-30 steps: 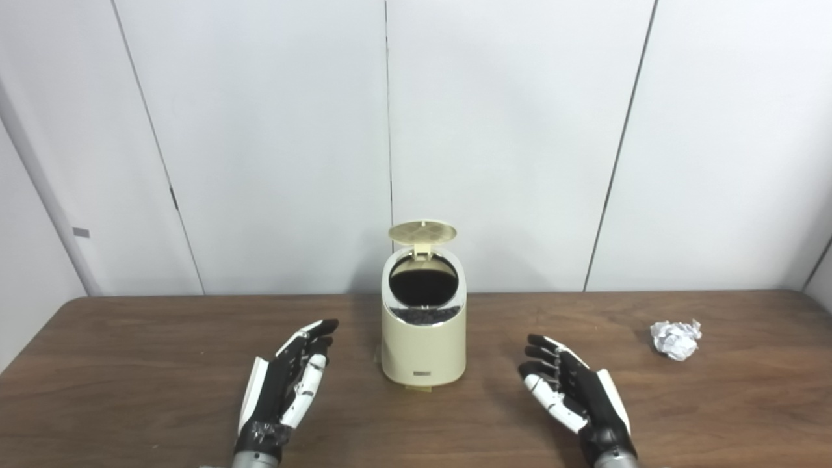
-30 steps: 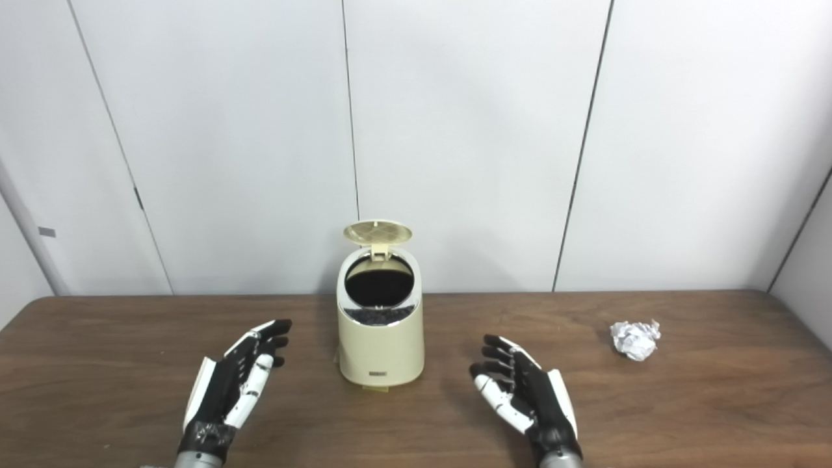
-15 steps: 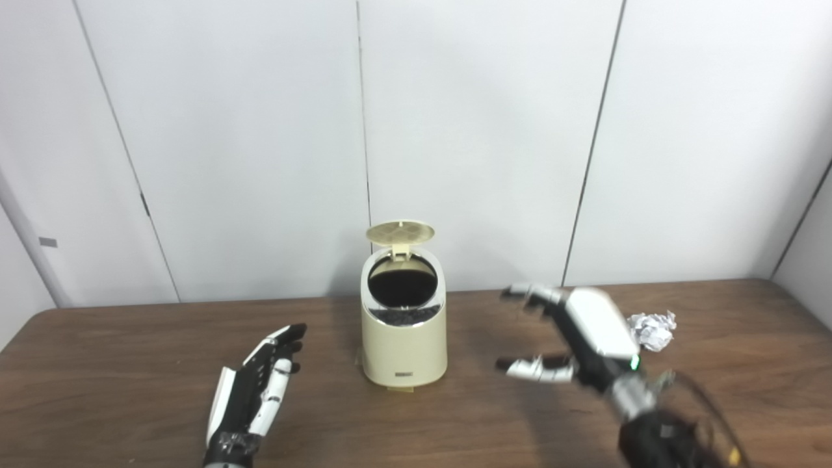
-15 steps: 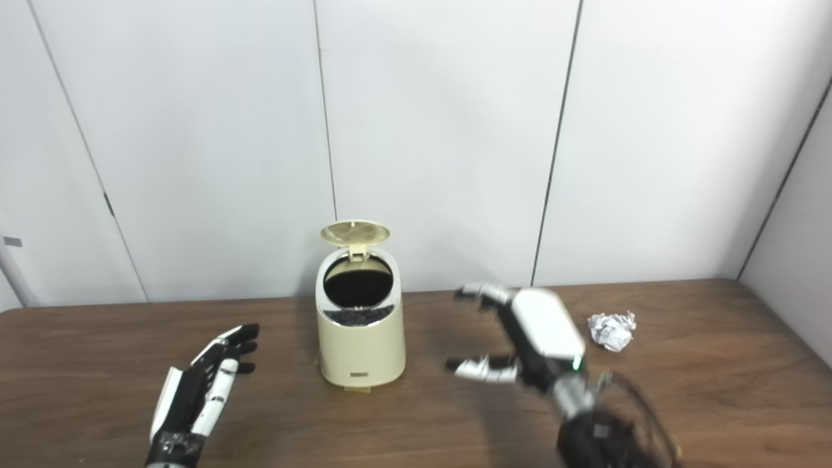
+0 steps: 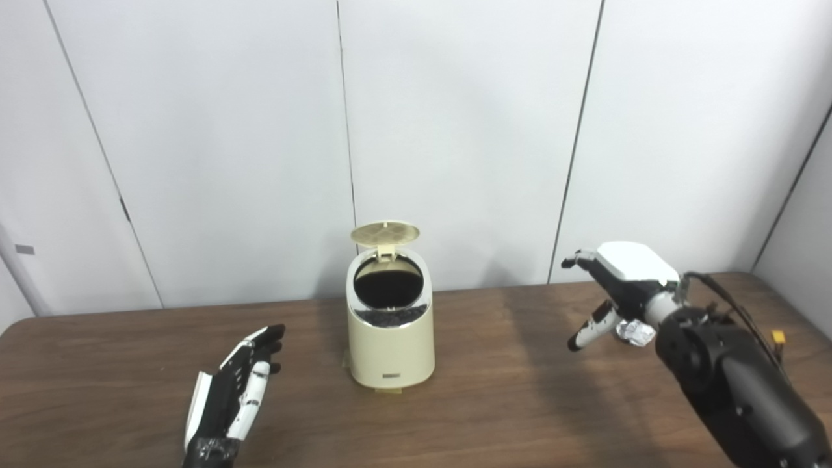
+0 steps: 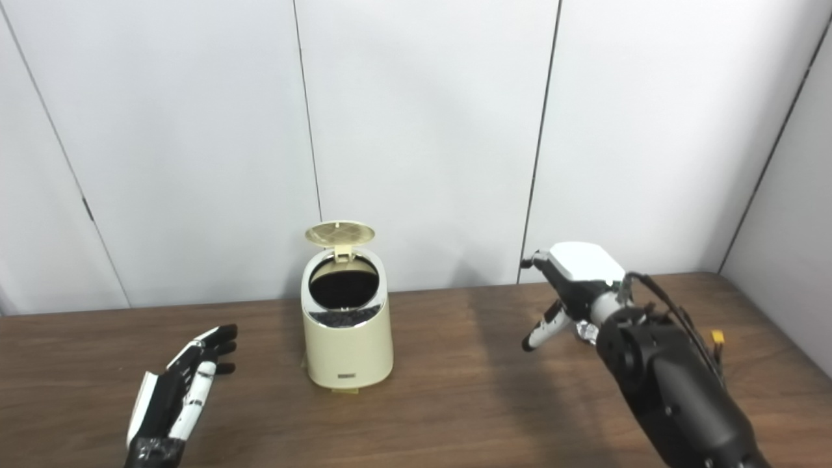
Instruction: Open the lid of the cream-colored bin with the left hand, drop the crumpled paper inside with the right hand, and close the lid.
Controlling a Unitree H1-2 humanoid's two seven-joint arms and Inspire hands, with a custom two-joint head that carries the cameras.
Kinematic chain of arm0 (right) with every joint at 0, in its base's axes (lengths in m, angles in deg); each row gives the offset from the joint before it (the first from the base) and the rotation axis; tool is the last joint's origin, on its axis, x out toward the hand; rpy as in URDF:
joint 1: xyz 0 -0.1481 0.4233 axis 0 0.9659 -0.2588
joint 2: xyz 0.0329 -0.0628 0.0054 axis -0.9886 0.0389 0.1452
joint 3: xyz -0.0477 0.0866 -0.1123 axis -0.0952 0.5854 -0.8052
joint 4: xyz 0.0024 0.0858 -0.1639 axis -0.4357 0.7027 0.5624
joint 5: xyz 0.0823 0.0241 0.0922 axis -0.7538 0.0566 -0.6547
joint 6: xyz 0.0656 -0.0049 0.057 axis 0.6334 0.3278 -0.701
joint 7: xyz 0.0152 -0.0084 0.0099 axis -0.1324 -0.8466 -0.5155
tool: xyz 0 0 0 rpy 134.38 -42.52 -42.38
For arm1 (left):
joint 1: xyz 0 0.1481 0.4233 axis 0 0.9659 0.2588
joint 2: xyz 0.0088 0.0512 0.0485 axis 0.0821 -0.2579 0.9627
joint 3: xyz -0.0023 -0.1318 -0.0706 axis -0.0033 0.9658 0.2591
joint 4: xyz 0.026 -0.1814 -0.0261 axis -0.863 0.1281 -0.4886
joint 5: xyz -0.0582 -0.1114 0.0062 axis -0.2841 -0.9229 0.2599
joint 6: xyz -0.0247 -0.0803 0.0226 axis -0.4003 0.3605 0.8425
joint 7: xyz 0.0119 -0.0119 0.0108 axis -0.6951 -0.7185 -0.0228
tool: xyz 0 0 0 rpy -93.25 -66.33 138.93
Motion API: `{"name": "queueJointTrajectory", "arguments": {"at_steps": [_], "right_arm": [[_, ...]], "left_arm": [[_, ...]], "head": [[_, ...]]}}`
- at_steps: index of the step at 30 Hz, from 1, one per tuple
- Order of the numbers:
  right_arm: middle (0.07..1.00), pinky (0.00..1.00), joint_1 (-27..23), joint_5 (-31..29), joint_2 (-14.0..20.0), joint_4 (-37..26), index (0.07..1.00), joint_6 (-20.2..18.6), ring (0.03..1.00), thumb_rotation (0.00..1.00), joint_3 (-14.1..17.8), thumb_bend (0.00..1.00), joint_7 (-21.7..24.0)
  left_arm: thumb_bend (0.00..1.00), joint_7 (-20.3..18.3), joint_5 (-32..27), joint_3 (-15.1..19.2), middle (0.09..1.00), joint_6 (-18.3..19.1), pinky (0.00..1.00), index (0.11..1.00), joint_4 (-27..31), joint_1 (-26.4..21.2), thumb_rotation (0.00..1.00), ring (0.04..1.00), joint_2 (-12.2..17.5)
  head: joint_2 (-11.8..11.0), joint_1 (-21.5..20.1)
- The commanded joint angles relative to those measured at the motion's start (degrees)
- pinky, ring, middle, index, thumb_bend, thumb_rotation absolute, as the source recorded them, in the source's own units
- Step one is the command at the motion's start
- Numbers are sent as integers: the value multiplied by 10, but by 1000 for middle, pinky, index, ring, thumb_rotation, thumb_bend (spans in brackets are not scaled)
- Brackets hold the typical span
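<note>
Because the lid (image 5: pixel 385 232) of the cream-colored bin (image 5: pixel 390 338) stands up on its hinge at the back, the dark mouth faces the robot and is free to receive something. In the left eye view the bin is near the middle of the table (image 5: pixel 494 403), a little closer to the far edge than to the near one. The left hand (image 5: pixel 234 393) lies low toward the near left corner, its fingers stretched and apart, holding nothing; I think it waits there so that it is not in the way and can later push the lid down. The right hand (image 5: pixel 617 286) is raised toward the far right corner, palm down, fingers spread, above the crumpled paper (image 5: pixel 636 332), of which only a small bright piece shows under the wrist (the arm covers the rest). It seems placed so to come down on the ball from above; I see no grip yet.

In the right eye view the same order appears from a slightly different side. The bin (image 6: pixel 348 348) is left of the middle, its lid (image 6: pixel 339 233) upright. The left hand (image 6: pixel 179 393) rests open near the left edge. The right hand (image 6: pixel 575 286) hangs open over the paper (image 6: pixel 588 333), which lies on the wood well apart from the bin, so a carry toward the middle will be needed.
</note>
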Motion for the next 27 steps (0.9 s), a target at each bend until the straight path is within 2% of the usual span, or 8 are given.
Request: {"name": "queueJointTrajectory", "arguments": {"at_steps": [1,7,12,17,27], "right_arm": [[909,662,-39,9,21,3,834,-11,862,264,7,1000,5],[914,668,-62,5,38,49,817,-19,869,224,2,1000,25],[895,623,-64,-11,47,101,790,1,840,173,3,1000,-4],[879,626,-66,-27,52,139,795,7,832,146,2,991,-18],[880,641,-75,-41,58,190,797,0,836,138,-11,957,-19]], "left_arm": [[202,-4,-9,6,833,-16,716,836,14,-14,833,815,10],[208,-7,-10,9,835,-3,713,836,22,-13,824,814,8],[210,-11,-9,9,840,3,719,841,23,-14,821,822,10],[209,-15,-17,10,840,3,725,841,22,-16,822,826,10],[209,-26,-34,14,847,6,738,848,20,-17,802,837,10]], "head": [[1,-2],[4,-7],[6,-13],[6,-15],[4,-25]]}}
